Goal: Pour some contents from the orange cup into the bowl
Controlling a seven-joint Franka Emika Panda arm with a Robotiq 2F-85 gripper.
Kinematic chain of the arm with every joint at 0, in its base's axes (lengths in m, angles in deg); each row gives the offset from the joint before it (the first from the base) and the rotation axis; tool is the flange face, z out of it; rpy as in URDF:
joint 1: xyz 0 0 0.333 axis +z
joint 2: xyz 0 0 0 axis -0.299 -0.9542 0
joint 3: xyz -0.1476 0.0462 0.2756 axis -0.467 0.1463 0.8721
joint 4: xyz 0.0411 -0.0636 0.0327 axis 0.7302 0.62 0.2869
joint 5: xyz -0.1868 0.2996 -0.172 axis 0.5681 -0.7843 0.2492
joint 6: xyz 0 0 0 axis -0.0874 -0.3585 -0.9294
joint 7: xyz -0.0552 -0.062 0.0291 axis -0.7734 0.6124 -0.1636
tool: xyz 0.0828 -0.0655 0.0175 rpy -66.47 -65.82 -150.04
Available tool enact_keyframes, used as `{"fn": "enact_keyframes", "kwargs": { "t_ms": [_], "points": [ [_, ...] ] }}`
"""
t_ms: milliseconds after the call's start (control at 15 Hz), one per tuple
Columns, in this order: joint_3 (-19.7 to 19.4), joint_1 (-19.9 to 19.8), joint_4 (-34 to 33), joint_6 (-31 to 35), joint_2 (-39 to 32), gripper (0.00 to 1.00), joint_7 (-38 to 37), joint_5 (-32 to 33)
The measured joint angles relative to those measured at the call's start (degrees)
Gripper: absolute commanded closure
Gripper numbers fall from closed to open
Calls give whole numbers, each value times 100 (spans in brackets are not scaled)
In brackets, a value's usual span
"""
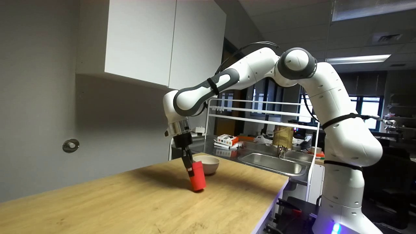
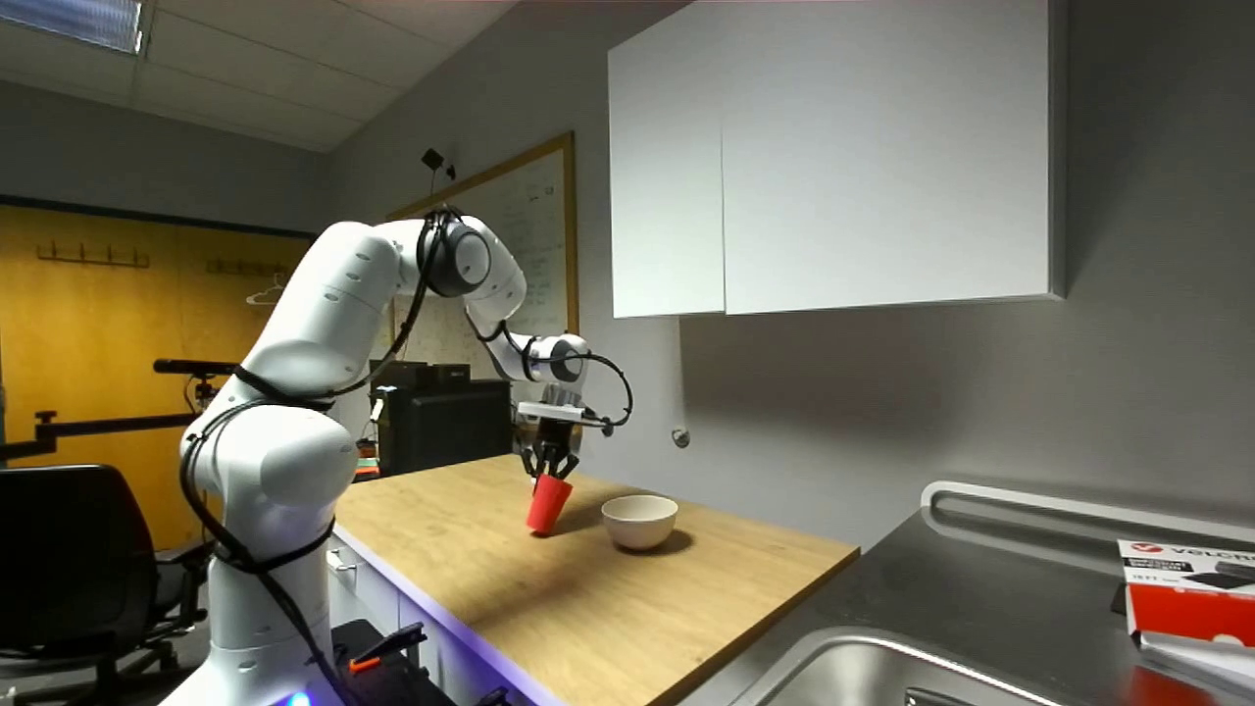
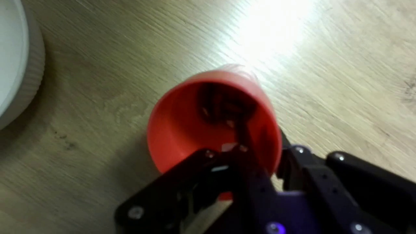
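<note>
Worktop (image 1: 156,201): wooden, lower frame.
Your claw (image 2: 549,475): clamped on the tilted orange cup (image 2: 548,507).
Bowl (image 3: 25,60): apart, wrist view's upper left.
Grasp: apparently done; pour left to you.

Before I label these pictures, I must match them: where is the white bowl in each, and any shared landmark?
In an exterior view: the white bowl is below the middle, partly behind the red-orange cup.
In an exterior view: the white bowl is below the middle, right of the red-orange cup.
In the wrist view: the white bowl is cut off at upper left.
Shared landmark: the red-orange cup.
</note>
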Motion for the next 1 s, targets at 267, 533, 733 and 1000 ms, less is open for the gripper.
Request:
{"fn": "enact_keyframes", "kwargs": {
  "t_ms": [267, 533, 733, 1000],
  "points": [
    [-34, -49, -43, 0, 65, 96, 2, 27],
    [-81, -269, -44, 1, 299, 96, 263, 37],
    [-175, -647, -54, 15, 637, 96, 716, -94],
    [-411, -1394, -190, -17, 1039, 96, 1793, -943]
  ]
}}
